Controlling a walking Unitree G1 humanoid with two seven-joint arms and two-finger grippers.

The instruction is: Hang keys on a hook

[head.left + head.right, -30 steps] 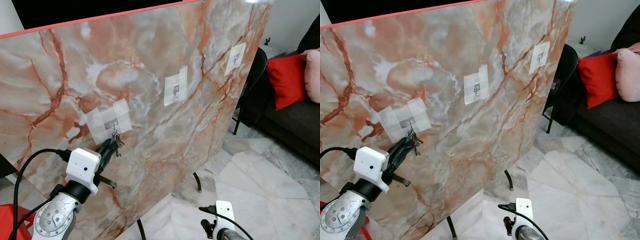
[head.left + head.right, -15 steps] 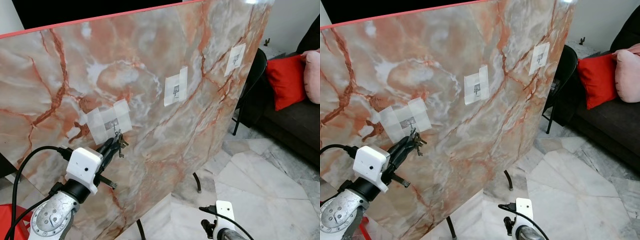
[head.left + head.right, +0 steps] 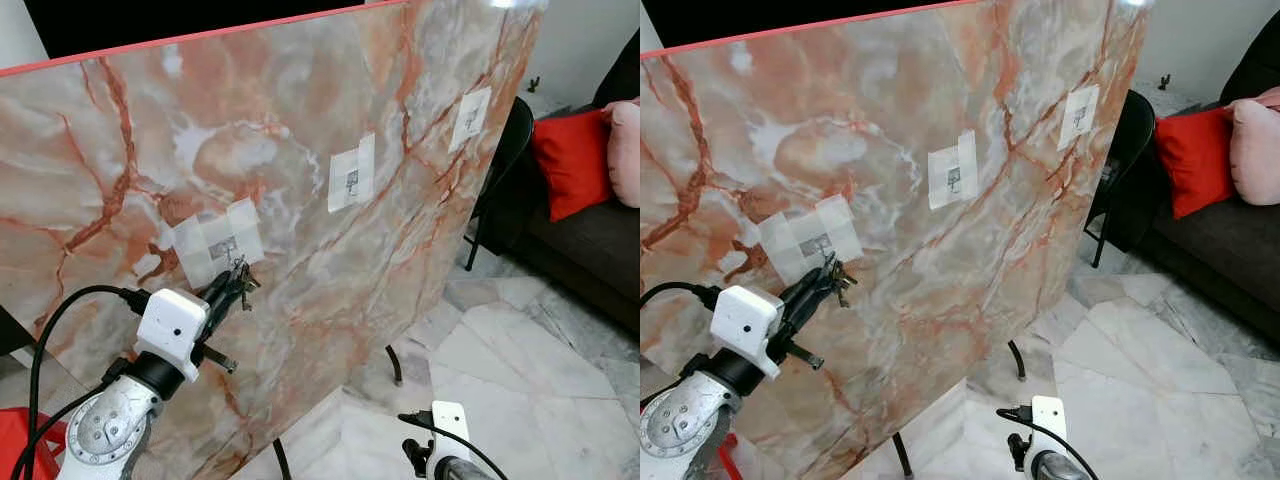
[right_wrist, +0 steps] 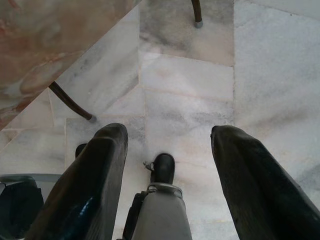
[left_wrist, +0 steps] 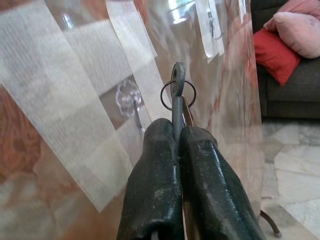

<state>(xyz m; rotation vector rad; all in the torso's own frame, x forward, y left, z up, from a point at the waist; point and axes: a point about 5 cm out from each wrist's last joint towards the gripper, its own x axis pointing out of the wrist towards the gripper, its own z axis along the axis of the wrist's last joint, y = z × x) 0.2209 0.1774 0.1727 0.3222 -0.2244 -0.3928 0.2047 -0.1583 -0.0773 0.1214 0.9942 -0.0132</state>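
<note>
Marble board; left tool pinches keys beside hook.

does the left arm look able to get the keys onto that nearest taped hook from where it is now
Probably yes. The left gripper is shut on the keys, with the key ring held up just beside the nearest hook on the marble board. Nothing stands between them; a short move toward the hook looks enough.
</note>
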